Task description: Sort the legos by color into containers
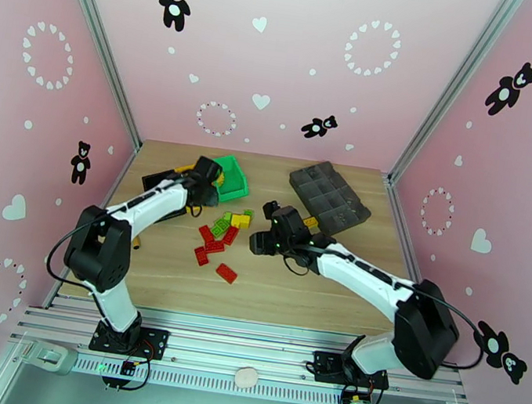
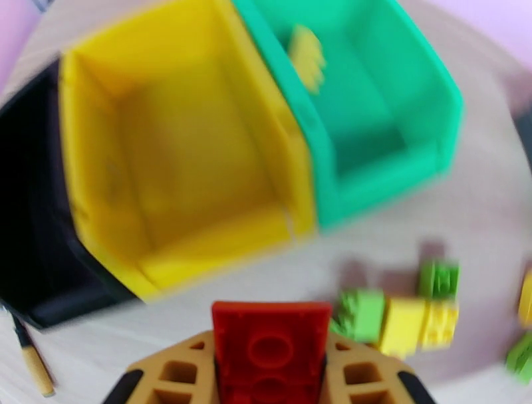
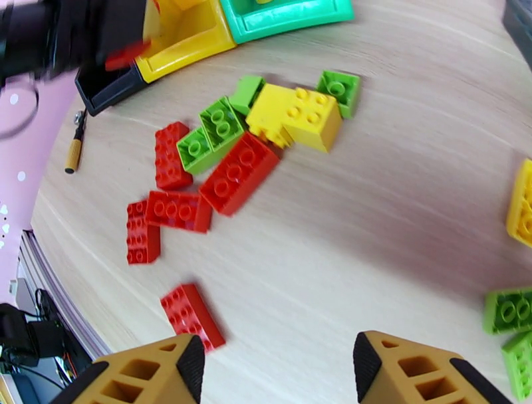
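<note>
The green bin held one blurred yellowish piece, the black bin was too dark to read, the left gripper clamped a red brick, and the right gripper stood apart.

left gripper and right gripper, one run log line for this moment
left gripper: shut on red brick, by yellow bin | right gripper: open, empty, above loose bricks | sort: unfinished
</note>
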Controlling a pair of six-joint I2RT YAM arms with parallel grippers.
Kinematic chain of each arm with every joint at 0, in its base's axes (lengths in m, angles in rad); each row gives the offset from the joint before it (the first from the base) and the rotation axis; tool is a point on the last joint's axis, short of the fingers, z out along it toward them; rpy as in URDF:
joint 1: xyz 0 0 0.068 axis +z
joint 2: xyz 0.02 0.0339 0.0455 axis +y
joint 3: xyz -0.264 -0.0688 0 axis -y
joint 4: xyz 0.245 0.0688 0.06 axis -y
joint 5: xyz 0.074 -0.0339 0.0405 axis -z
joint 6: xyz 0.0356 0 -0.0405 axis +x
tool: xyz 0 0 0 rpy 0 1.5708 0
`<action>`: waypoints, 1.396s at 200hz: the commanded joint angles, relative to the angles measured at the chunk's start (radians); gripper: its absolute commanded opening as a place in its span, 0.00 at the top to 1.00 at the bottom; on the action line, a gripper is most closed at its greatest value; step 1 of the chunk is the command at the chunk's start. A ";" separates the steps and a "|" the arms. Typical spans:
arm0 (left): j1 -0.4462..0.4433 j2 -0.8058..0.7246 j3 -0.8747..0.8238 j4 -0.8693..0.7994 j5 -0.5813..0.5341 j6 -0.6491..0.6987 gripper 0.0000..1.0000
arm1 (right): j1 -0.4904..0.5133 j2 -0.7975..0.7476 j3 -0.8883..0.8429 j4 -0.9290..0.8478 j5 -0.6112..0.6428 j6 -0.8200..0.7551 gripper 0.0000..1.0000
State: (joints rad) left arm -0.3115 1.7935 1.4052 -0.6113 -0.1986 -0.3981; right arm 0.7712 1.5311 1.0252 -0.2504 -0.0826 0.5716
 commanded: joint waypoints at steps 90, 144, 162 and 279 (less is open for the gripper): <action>0.127 0.305 0.273 -0.056 0.021 -0.007 0.58 | 0.005 0.087 0.102 -0.018 0.013 -0.032 0.30; 0.120 0.201 0.184 -0.015 0.070 -0.016 0.27 | 0.058 0.102 0.103 -0.064 0.021 -0.079 0.28; 0.104 0.136 0.115 0.010 0.088 -0.024 0.26 | 0.098 0.118 0.110 -0.091 0.024 -0.106 0.30; 0.052 -0.512 -0.499 0.109 0.134 -0.175 0.11 | 0.295 0.320 0.199 -0.204 0.063 -0.184 0.22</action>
State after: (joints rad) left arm -0.2607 1.3998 0.9859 -0.5083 -0.0822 -0.5194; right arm 1.0454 1.8030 1.1637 -0.4061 -0.0418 0.4183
